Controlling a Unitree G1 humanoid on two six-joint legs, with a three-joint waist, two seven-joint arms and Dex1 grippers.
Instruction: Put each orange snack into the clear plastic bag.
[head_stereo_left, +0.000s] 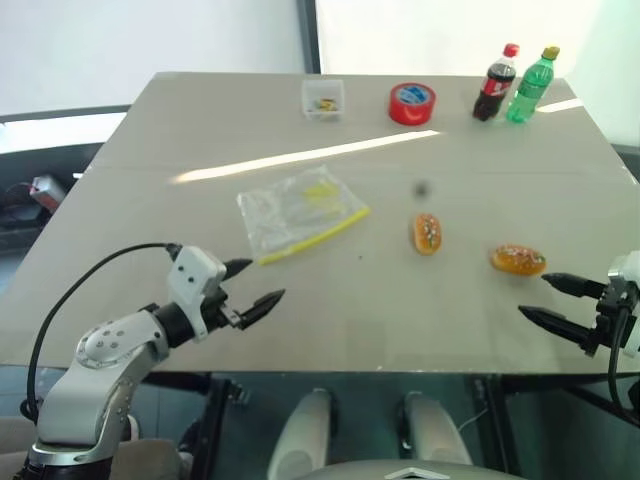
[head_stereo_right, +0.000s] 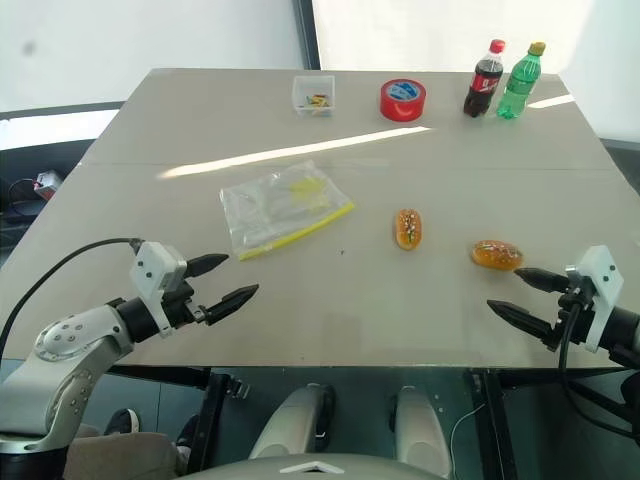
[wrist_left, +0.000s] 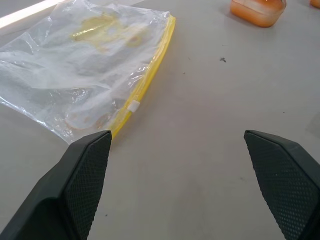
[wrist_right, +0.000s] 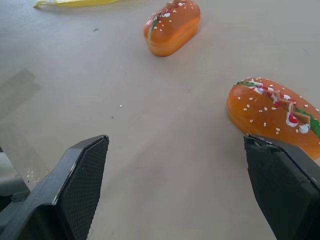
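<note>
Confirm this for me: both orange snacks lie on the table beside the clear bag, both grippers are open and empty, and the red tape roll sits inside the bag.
One detail is wrong. The red tape roll is not in the clear bag; the left eye view shows it standing on the table's far side, near the two bottles. The rest holds: both orange snacks lie on the table, and the left gripper and right gripper are open and empty.

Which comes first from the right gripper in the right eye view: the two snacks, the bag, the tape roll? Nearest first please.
From the right gripper:
1. Right snack, just ahead of its fingertips.
2. Left snack, mid-table, farther toward the robot's left.
3. Bag, left of both snacks, nearer the left gripper.
4. Tape roll, at the table's far edge beside the bottles.
</note>
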